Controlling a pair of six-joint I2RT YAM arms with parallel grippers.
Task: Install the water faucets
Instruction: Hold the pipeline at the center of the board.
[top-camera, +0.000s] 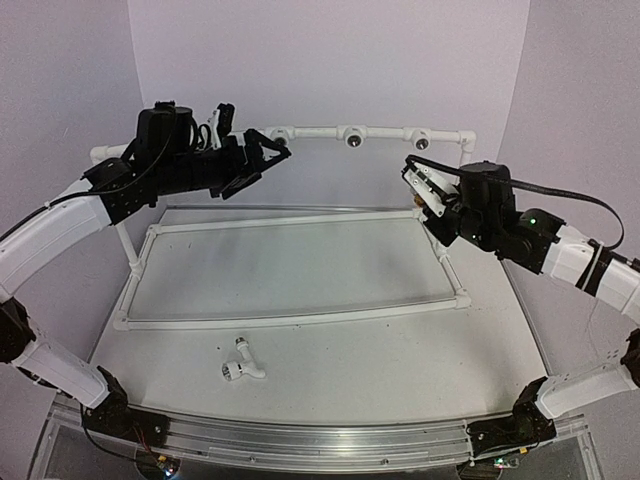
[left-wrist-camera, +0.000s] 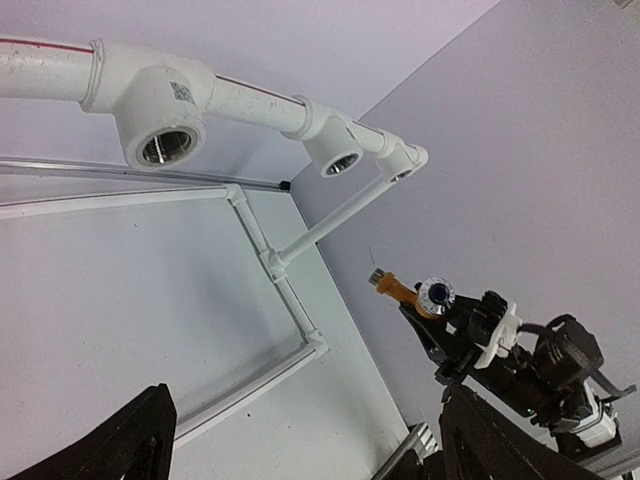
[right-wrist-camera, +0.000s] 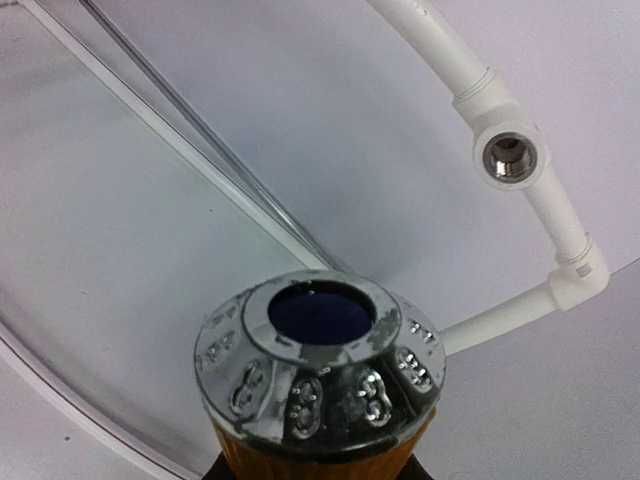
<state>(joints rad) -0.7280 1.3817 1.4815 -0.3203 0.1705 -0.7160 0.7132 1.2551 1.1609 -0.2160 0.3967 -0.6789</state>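
White bench (top-camera: 400, 345), lilac walls: one faucet in hand, none fitted yet.
My right gripper (top-camera: 416, 187) pinched the orange faucet (right-wrist-camera: 320, 365), its chrome cap and blue disc facing my wrist, raised over the bench's back-right corner and apart from the frame (top-camera: 310, 131). My left gripper (top-camera: 272, 153) stood spread and empty near the back-left corner. The white faucet (top-camera: 243, 365) lay by the front edge. Next, I judged, the threaded end needed squaring to a socket (right-wrist-camera: 508, 157).

One white faucet (top-camera: 243, 365), one orange faucet (right-wrist-camera: 320, 385), one pipe frame (left-wrist-camera: 50, 70), three sockets (left-wrist-camera: 165, 147)
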